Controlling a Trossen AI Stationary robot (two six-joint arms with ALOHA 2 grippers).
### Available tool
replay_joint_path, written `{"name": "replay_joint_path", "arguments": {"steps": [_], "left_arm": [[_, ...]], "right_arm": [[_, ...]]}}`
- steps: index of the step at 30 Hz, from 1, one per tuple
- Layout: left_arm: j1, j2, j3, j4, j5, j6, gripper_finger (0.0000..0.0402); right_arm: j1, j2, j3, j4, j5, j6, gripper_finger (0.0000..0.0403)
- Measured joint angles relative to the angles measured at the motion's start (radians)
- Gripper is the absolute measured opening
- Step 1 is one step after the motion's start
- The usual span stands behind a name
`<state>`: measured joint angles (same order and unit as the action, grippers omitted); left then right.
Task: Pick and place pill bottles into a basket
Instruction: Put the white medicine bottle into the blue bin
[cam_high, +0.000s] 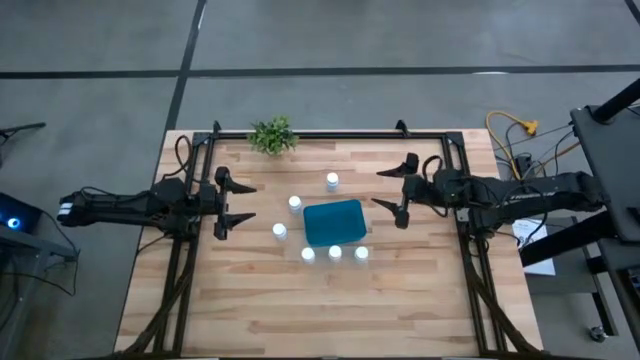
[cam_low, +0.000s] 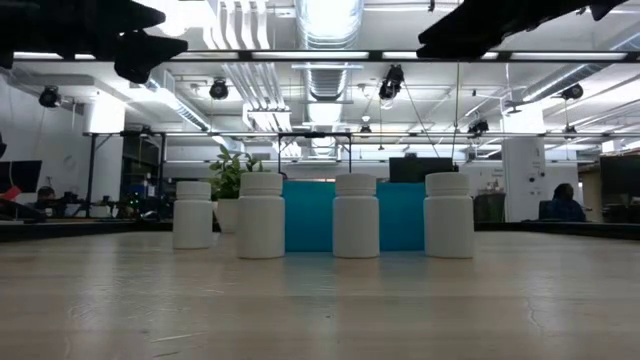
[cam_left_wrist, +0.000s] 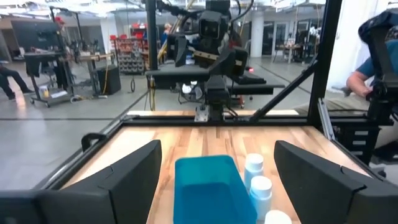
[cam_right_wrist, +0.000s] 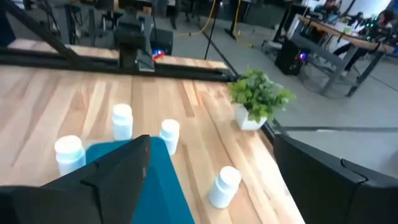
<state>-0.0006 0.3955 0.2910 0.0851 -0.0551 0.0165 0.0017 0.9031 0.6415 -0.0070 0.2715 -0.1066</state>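
The teal basket (cam_high: 334, 222) stands on the wooden table near its middle. Several small white pill bottles stand upright on their bases around it: three in a row along its near side (cam_high: 335, 252), two off its left side (cam_high: 280, 231), one off its far side (cam_high: 332, 181). My left gripper (cam_high: 238, 204) is open and empty, above the table left of the bottles, facing the basket (cam_left_wrist: 208, 186). My right gripper (cam_high: 390, 187) is open and empty, right of the basket (cam_right_wrist: 146, 183). The low view shows a row of bottles (cam_low: 356, 215) in front of the basket (cam_low: 310, 215).
A small green plant in a white pot (cam_high: 272, 135) stands at the table's far edge, left of centre. A black frame (cam_high: 330, 134) runs round the table top. Bare wood lies toward the near edge (cam_high: 330, 310). People and desks show in the room beyond.
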Motion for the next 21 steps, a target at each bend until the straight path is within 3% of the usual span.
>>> {"name": "replay_joint_path", "arguments": {"steps": [11, 21], "left_arm": [[0.000, 0.001, 0.016, 0.001, 0.000, 0.021, 0.0295], [0.000, 0.023, 0.058, -0.052, -0.002, 0.023, 0.0295]], "right_arm": [[-0.054, 0.021, 0.000, -0.008, -0.016, 0.055, 0.0329], [-0.113, 0.060, 0.040, -0.090, -0.094, 0.089, 0.0329]]}}
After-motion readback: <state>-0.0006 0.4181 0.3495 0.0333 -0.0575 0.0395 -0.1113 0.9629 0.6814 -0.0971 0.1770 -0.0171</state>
